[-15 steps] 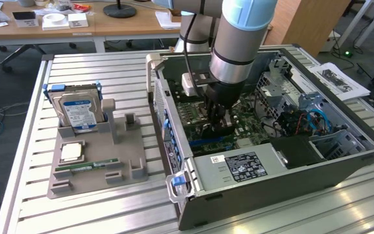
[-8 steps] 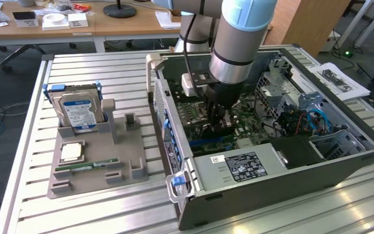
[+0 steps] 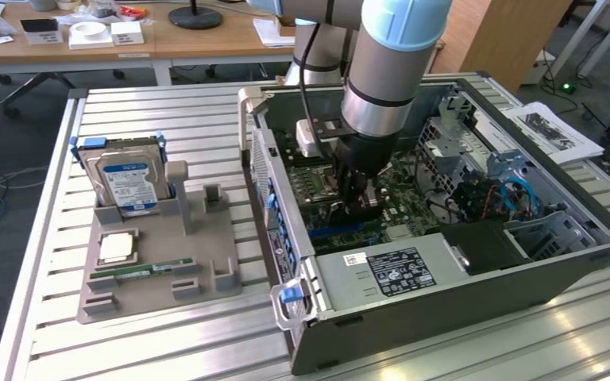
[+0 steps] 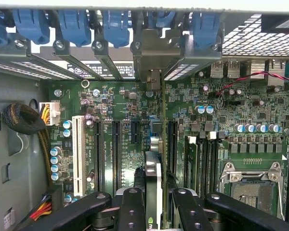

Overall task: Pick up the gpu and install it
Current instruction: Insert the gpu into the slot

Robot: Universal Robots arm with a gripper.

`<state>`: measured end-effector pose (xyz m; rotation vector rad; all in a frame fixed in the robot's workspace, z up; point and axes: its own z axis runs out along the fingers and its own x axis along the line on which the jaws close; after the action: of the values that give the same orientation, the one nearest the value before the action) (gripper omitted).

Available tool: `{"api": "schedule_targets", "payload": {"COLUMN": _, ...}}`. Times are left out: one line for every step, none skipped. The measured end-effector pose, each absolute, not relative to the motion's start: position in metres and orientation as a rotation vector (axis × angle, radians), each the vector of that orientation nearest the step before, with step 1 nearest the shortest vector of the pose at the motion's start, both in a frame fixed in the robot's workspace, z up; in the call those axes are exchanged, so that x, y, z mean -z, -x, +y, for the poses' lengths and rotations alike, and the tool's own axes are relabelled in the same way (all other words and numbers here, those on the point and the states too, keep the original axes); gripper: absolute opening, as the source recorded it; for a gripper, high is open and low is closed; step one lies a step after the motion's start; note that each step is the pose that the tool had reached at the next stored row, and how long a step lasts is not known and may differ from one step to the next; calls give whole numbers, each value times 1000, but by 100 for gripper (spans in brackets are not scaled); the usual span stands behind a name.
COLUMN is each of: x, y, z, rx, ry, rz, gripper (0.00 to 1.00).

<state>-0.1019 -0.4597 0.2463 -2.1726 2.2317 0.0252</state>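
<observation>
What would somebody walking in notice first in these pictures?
First, the robot arm plunging into the open computer case, its gripper low over the green motherboard. In the wrist view the gripper holds the gpu edge-on above the expansion slots, its bracket end toward the blue clips. At the exterior view's left, a grey holder carries a blue-labelled hard drive.

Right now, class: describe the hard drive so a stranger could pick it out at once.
Find the open computer case, then the grey holder tray beside it, toward the exterior view's left. The hard drive stands upright at its far end: silver with a blue label, unlike the flat memory stick nearby.
</observation>
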Motion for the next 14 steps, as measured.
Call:
{"api": "schedule_targets", "payload": {"x": -246, "y": 102, "z": -460, "rx": -25, "ry": 2173, "rz": 2232, "gripper": 27}}
{"api": "schedule_targets", "payload": {"x": -246, "y": 102, "z": -460, "rx": -25, "ry": 2173, "rz": 2232, "gripper": 27}}
{"api": "schedule_targets", "payload": {"x": -246, "y": 102, "z": -460, "rx": -25, "ry": 2173, "rz": 2232, "gripper": 27}}
{"api": "schedule_targets", "payload": {"x": -246, "y": 102, "z": -460, "rx": -25, "ry": 2173, "rz": 2232, "gripper": 27}}
{"api": "schedule_targets", "payload": {"x": -246, "y": 102, "z": -460, "rx": -25, "ry": 2173, "rz": 2232, "gripper": 27}}
{"api": "schedule_targets", "payload": {"x": -246, "y": 102, "z": -460, "rx": -25, "ry": 2173, "rz": 2232, "gripper": 27}}
{"api": "schedule_targets", "payload": {"x": -246, "y": 102, "z": -460, "rx": -25, "ry": 2173, "rz": 2232, "gripper": 27}}
{"api": "schedule_targets", "payload": {"x": -246, "y": 102, "z": -460, "rx": -25, "ry": 2173, "rz": 2232, "gripper": 27}}
{"api": "schedule_targets", "payload": {"x": -246, "y": 102, "z": -460, "rx": -25, "ry": 2173, "rz": 2232, "gripper": 27}}
{"api": "schedule_targets", "payload": {"x": -246, "y": 102, "z": -460, "rx": -25, "ry": 2173, "rz": 2232, "gripper": 27}}
{"api": "schedule_targets", "payload": {"x": -246, "y": 102, "z": -460, "rx": -25, "ry": 2173, "rz": 2232, "gripper": 27}}
{"api": "schedule_targets", "payload": {"x": -246, "y": 102, "z": -460, "rx": -25, "ry": 2173, "rz": 2232, "gripper": 27}}
{"api": "schedule_targets", "payload": {"x": -246, "y": 102, "z": -460, "rx": -25, "ry": 2173, "rz": 2232, "gripper": 27}}
{"api": "schedule_targets", "payload": {"x": -246, "y": 102, "z": -460, "rx": -25, "ry": 2173, "rz": 2232, "gripper": 27}}
